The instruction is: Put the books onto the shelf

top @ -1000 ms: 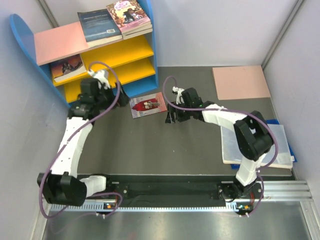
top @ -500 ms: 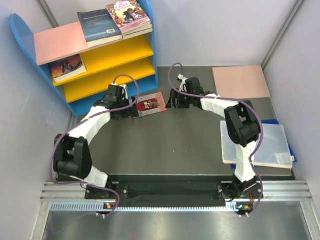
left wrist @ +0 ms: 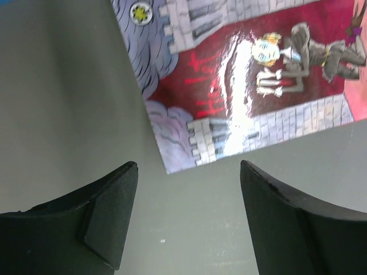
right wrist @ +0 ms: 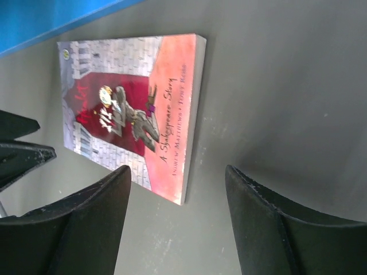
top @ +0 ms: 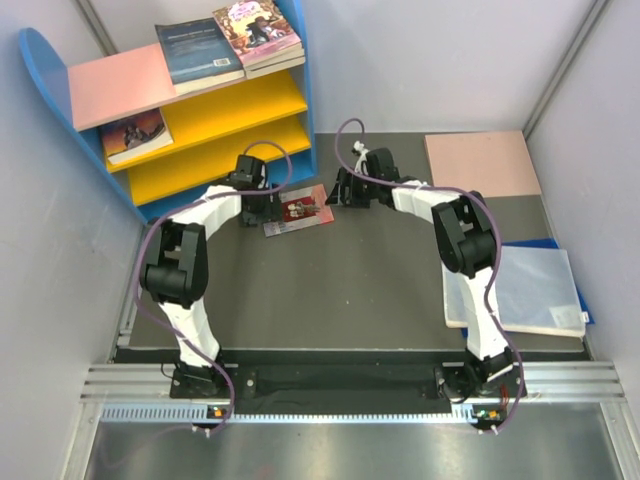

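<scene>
A red-white book [top: 298, 210] lies flat on the grey table in front of the shelf [top: 215, 110], which has blue sides, a pink top board and yellow boards. A navy book [top: 200, 52] and a pink-purple book [top: 257, 30] lie on the top board. A dark orange-brown book [top: 135, 135] lies on a yellow board. My left gripper [top: 264, 210] is open at the red-white book's left end, and the book's corner [left wrist: 172, 166] lies just ahead of the gap [left wrist: 189, 172]. My right gripper [right wrist: 179, 172] is open at its right end, by the spine corner [right wrist: 183, 197].
A flat pink board [top: 482, 165] lies at the back right. A large pale pad [top: 520, 290] lies at the right under the right arm's elbow. Walls close in both sides. The shelf's blue side panel [right wrist: 46, 17] stands just behind the book.
The left arm has swung from beside the shelf to the book's left end, its jaws narrowing a little. The right gripper has moved up to the book's right end. The book stays put.
</scene>
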